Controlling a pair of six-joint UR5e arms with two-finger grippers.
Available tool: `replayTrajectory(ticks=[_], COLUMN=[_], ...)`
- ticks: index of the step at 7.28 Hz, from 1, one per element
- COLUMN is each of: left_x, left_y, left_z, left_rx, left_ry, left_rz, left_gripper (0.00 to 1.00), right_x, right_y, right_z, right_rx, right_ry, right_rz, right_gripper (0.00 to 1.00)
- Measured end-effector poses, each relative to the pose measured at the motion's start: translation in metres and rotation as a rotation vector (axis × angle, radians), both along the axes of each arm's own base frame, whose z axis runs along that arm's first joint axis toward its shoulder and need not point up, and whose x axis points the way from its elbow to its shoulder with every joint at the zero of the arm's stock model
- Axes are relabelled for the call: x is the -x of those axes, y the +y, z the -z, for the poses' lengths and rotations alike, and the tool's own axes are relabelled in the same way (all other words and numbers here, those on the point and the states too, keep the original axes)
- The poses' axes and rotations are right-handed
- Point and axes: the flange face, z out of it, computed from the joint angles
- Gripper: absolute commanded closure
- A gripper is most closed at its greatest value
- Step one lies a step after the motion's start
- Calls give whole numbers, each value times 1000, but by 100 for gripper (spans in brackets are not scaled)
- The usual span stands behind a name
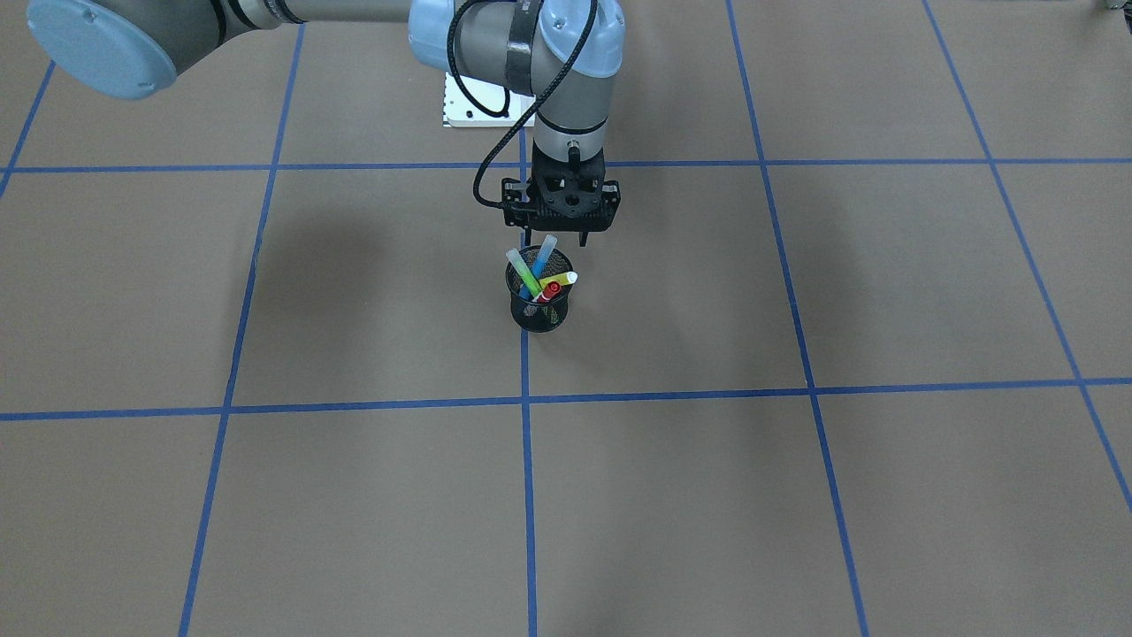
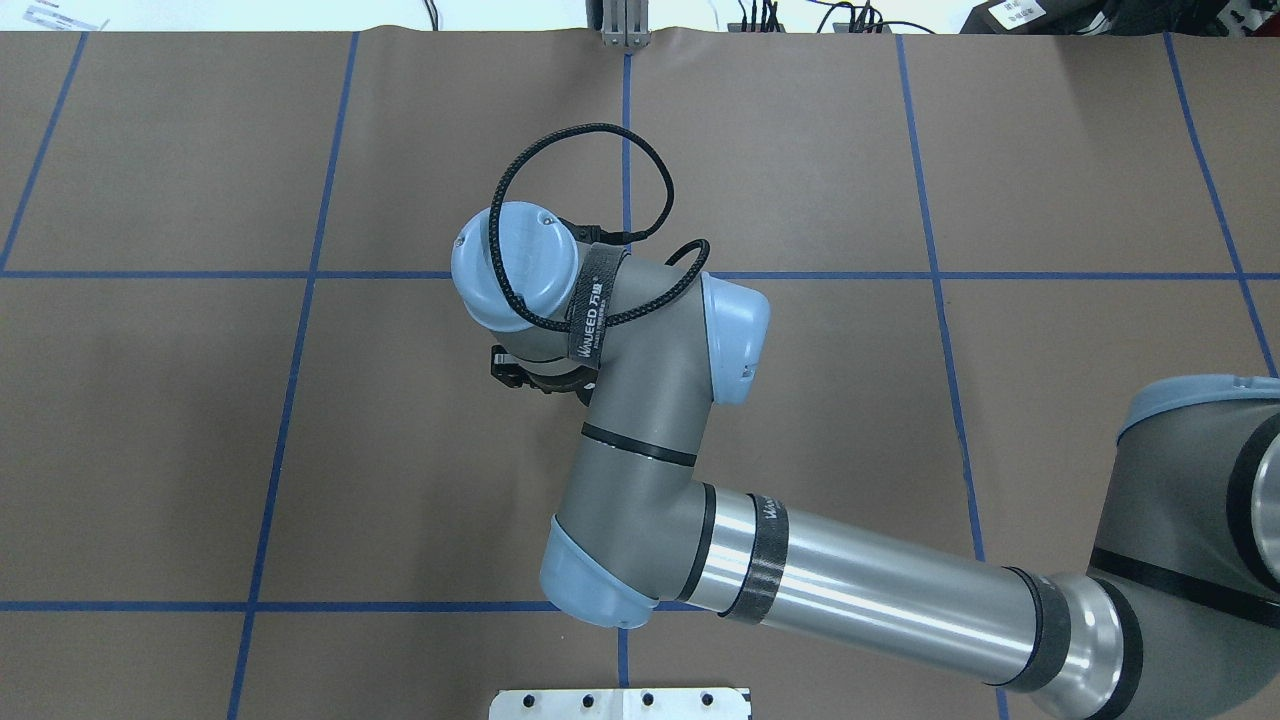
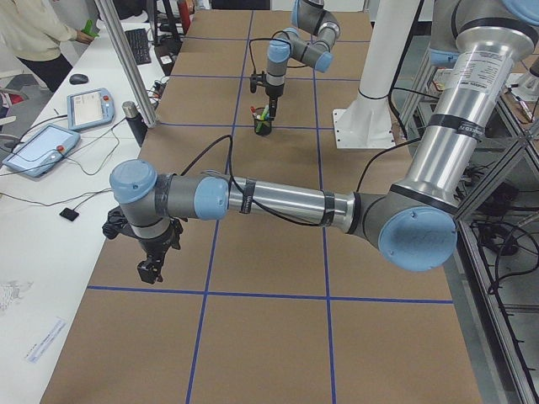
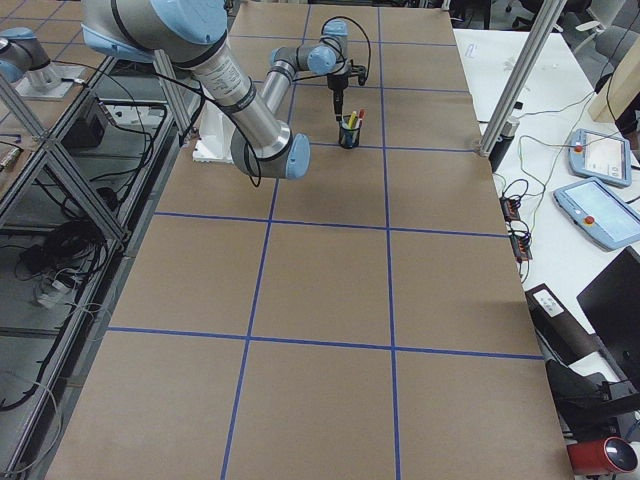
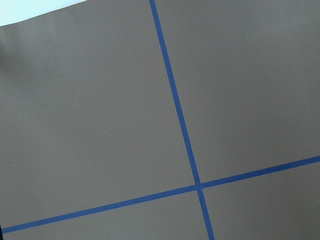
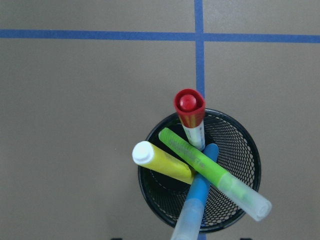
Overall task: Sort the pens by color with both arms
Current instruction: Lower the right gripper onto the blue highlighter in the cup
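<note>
A black mesh cup stands on the brown table and holds the four pens. The green pen, blue pen, yellow pen and red-capped white pen lean in it. My right gripper hangs open just above the cup, and the blue pen's cap tip rises between its fingers without touching them. The right wrist view looks straight down on the red cap, green pen, yellow pen, blue pen and cup. My left gripper hangs over bare table far from the cup; it is open.
The white pedestal plate sits behind the cup near the robot's base. Blue tape lines divide the table into squares. In the overhead view the right arm hides the cup. Tablets lie on the side bench.
</note>
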Motion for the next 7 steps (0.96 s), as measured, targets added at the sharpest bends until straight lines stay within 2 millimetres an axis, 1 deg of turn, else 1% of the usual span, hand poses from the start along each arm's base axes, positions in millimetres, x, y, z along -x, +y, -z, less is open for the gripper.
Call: replayTrajectory(ticks=[2,5,6,7], left_x=[0,0,0,0], left_y=[0,0,0,0], left_z=[0,0,0,0], left_rx=[0,0,0,0], left_ry=[0,0,0,0], left_rz=[0,0,0,0], left_gripper=[0,0,0,0], right_x=[2,0,-1,-3], right_y=[-1,-1,-1,-1], right_z=[-1,-2,0,7], right_rx=[-1,2,6,8], right_ry=[1,16,33,54], right_rz=[-1,-2,-4,-6], right_gripper=[39,41,42,43])
